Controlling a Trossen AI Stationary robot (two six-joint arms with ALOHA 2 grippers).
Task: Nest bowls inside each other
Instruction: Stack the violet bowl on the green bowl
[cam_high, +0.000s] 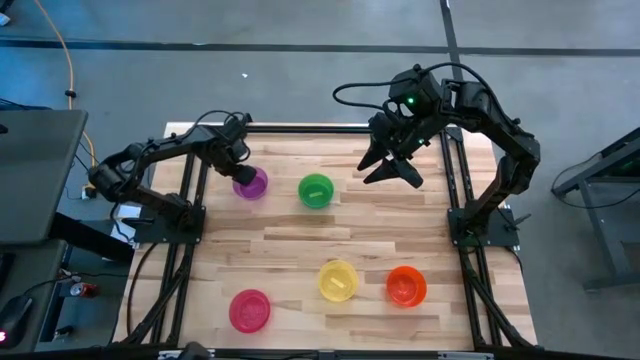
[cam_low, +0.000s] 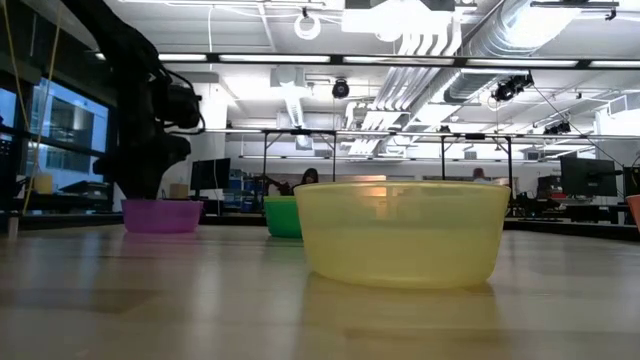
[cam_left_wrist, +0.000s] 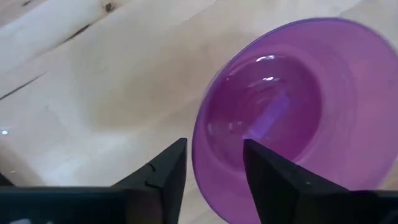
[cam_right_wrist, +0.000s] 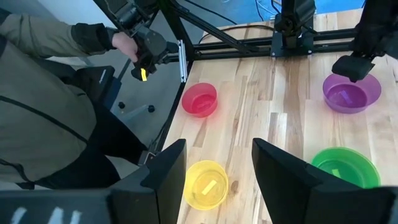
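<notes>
Five bowls stand upright on the wooden table: purple (cam_high: 251, 184), green (cam_high: 315, 190), yellow (cam_high: 338, 280), orange (cam_high: 406, 286) and pink-red (cam_high: 249, 310). No blue bowl shows in any view. My left gripper (cam_left_wrist: 214, 165) is open at the purple bowl's (cam_left_wrist: 298, 106) left rim, one finger outside the wall and one over the inside. My right gripper (cam_high: 395, 168) hangs open above the table, to the right of the green bowl and apart from it. In the low view the yellow bowl (cam_low: 400, 235) stands nearest, with the purple bowl (cam_low: 160, 215) and green bowl (cam_low: 283, 217) behind. My left gripper comes from above, slanting down, and straddles the purple bowl's rim (cam_left_wrist: 198, 152). One finger (cam_left_wrist: 165, 171) is outside the wall and the other (cam_left_wrist: 267, 171) inside. I cannot tell whether either finger touches the rim. The bowl stands on the table.
A person in an olive jacket (cam_right_wrist: 43, 93) stands beyond the table's near left corner, a hand (cam_right_wrist: 124, 43) on a control handle. Black frame rails (cam_high: 190, 210) run along both table sides. Bare wood lies between the far and near rows of bowls.
</notes>
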